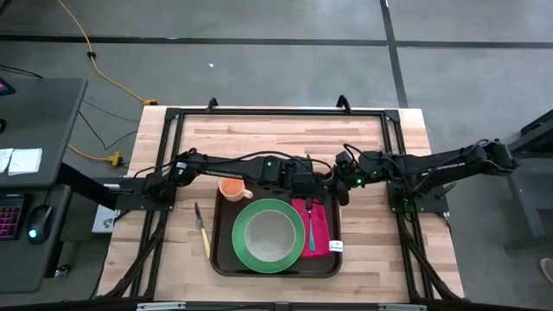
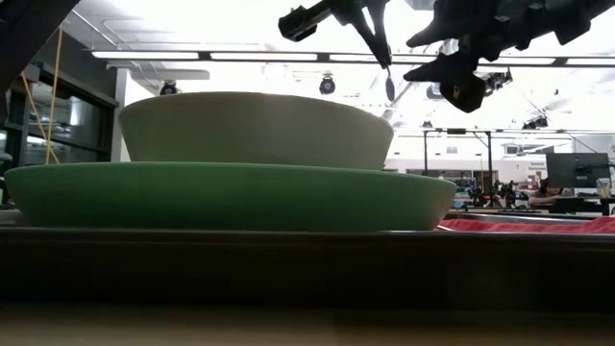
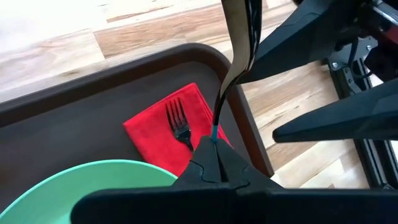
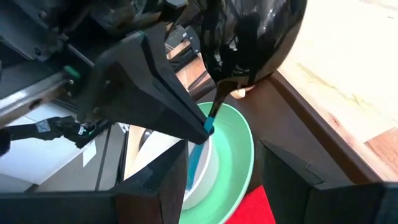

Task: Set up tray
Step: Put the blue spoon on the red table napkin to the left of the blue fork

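Your tray [image 1: 226, 259] holds plate, bowl, cup, napkin and fork; left tool [image 3: 214, 149] clamped on spoon [image 3: 239, 43], right tool [image 1: 344, 177] apart; knife [image 1: 202, 231] left on counter.

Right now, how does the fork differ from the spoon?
The fork lies flat on the red napkin in the tray; the spoon is held in the air above the tray. Nothing grips the fork, while the left gripper is shut on the spoon's handle. The fork ends in tines, the spoon in a rounded bowl. Both are dark with a teal handle.
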